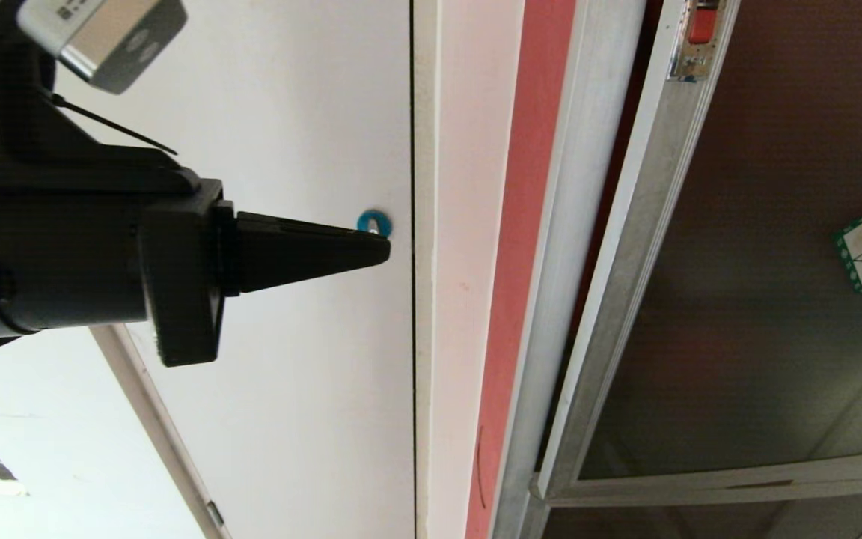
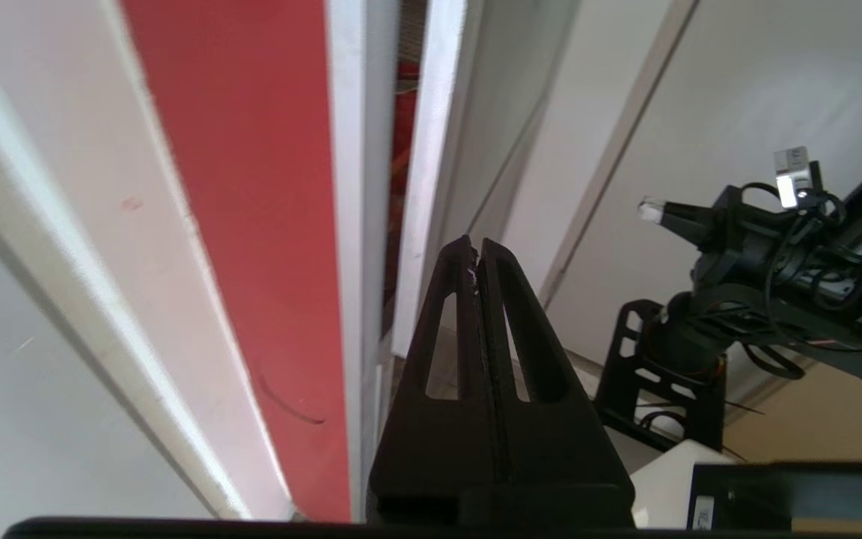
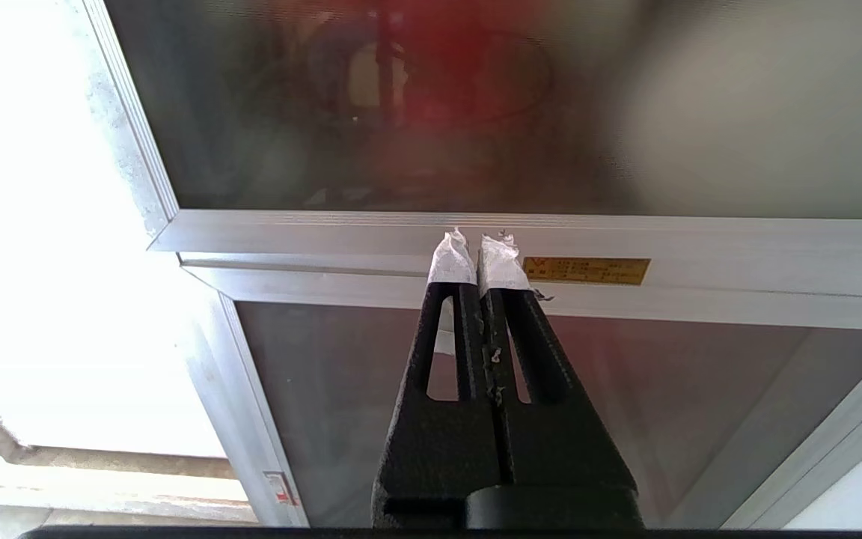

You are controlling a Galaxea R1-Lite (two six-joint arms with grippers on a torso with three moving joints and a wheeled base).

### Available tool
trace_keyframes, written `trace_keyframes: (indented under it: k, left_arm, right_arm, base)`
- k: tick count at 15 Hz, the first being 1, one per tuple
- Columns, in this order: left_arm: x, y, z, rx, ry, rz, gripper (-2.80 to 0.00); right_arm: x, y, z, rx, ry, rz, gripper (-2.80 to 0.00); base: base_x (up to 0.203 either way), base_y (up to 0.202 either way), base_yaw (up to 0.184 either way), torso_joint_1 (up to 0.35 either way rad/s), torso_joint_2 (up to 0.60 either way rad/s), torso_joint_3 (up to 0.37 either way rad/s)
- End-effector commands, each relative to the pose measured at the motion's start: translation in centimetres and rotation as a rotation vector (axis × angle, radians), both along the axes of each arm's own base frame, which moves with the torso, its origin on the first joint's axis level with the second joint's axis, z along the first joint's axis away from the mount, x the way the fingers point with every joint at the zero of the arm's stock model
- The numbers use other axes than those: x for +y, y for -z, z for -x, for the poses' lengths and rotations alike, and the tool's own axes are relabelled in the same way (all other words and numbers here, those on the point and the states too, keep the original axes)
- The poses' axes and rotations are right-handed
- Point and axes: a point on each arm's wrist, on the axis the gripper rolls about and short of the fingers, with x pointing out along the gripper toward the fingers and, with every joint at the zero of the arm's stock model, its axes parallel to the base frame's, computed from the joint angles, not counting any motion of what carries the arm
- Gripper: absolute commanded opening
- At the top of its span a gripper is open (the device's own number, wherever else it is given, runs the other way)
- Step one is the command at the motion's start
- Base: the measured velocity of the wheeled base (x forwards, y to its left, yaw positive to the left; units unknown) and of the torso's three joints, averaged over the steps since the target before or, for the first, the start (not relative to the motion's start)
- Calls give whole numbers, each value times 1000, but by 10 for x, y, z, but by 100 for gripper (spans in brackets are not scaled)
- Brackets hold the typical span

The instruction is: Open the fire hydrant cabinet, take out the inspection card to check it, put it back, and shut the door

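Silver-framed door [image 1: 745, 247] stands slightly ajar from the cabinet [image 1: 551, 299]. Left end effector [image 1: 386, 247], pinched shut and empty, hovers off its edge; it could skid off that slim frame. Right end effector [image 3: 478, 251] is shut, pointing at the silver frame.

A white-grey panel [image 1: 289, 314] with blue lock [image 1: 373, 222] beside red trim [image 1: 521, 262].

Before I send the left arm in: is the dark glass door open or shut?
Slightly open: the dark tinted glass door in its silver frame stands off the cabinet frame, a gap showing red inside.
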Motion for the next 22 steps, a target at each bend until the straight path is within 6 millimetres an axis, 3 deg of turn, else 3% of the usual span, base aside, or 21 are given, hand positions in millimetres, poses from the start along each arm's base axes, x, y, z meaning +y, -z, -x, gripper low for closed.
trace_keyframes:
  k: [1,12,18,22]
  left_arm:
    - [-20,3,-12,21,32,-17,-280]
    - [-102,7,-33,-39,111,24,-280]
    - [-121,11,-51,-36,107,20,-280]
    - [-122,9,-65,-47,76,28,-280]
  right_arm:
    - [0,0,0,0,-1,0,-280]
    - [0,0,0,0,-1,0,-280]
    - [0,0,0,0,-1,0,-280]
    - [0,0,0,0,-1,0,-280]
  base:
    - [0,0,0,0,0,0]
    - [0,0,0,0,0,0]
    - [0,0,0,0,0,0]
    - [0,0,0,0,0,0]
